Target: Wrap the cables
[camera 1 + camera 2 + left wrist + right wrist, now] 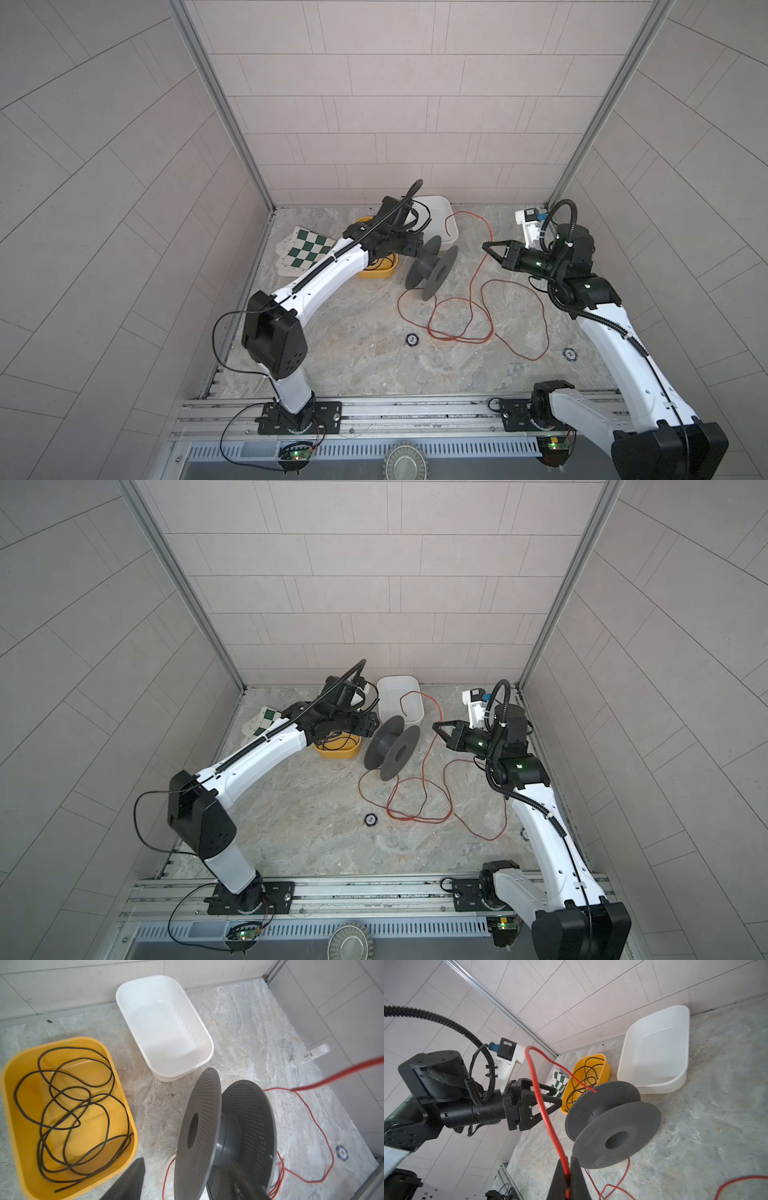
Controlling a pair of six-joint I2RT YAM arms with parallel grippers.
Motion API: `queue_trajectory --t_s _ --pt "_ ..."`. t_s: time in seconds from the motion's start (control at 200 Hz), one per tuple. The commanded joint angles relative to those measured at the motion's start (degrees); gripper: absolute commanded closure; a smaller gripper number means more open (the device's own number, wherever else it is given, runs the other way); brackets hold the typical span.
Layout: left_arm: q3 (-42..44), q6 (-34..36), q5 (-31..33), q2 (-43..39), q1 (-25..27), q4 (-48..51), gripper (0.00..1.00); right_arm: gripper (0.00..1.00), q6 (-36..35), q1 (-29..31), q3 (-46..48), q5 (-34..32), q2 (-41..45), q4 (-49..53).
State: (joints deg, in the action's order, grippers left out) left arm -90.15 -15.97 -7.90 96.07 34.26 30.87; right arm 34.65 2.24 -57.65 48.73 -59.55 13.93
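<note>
**Clerk:** Item, near: table (353, 365). What lies on it?

**Checker:** One chip (411, 339) near centre and a second chip (570, 353) to the right, both idle. Between them lies the wire (550, 1126): red, in slack loops on the table, running up toward the right arm. I judge the loops are loose so there is slack to feed.

**Clerk:** Item, middle right: right fingers.

**Checker:** The right fingers (577, 1180) are closed on the wire, a short way back from its free end. That end arcs up and over, and its tip hangs in the air close to the spool. The short hold is probably so the tip can be steered.

**Clerk:** Item, middle: spool.

**Checker:** The spool (432, 268) is grey and stands on its two flange edges. Its hub is bare, so no turn has been wound on yet. A stretch of wire lies on the table at its near edge.

**Clerk:** Item: left fingers.

**Checker:** The left fingers (128, 1182) are spread wide at the spool's left flange and grip nothing that I can see. They are likely stationed there to steady or turn the spool once the end is seated.

**Clerk:** Item, far.

**Checker:**
- The yellow tub (25, 1147), left of the spool, holds the black cable (72, 1105), which is not the job in hand.
- The white tub (166, 1028), beyond the spool, has nothing in it.
- The board (309, 249), far left, is partly hidden by the left arm.
</note>
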Motion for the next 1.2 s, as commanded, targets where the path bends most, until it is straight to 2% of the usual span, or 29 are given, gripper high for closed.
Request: queue_trajectory --t_s 0.0,0.195,0.275,0.53,0.716,0.996,1.196 --pt "6.0 0.9 -5.7 -3.1 -1.3 -4.6 0.29 1.0 4.2 0.6 -0.9 6.5 -0.8 -6.6" --pt "12.6 -1.5 -7.7 -6.0 -1.8 -9.3 0.28 1.0 5.6 3.8 0.0 9.7 -2.9 -8.7" --pt "13.8 -0.7 -7.8 -7.6 -2.1 -9.8 0.21 1.0 4.1 4.6 -0.7 10.4 -4.7 -5.9" --pt "12.1 2.4 -10.3 -8.8 -5.3 -9.4 0.17 1.0 -5.3 4.7 -1.9 5.6 -6.7 7.7" --pt "9.9 5.9 -15.4 -7.2 -5.3 -11.2 0.17 1.0 -8.2 4.7 -2.9 0.7 -7.5 10.7" --pt "3.0 11.3 -22.3 -2.1 -5.3 -12.5 0.17 1.0 -11.7 5.2 -7.3 0.5 -11.4 15.9" --pt "0.5 19.4 -27.7 0.5 -5.1 -11.6 0.19 1.0 -16.7 5.9 -13.0 0.2 -14.7 24.2"
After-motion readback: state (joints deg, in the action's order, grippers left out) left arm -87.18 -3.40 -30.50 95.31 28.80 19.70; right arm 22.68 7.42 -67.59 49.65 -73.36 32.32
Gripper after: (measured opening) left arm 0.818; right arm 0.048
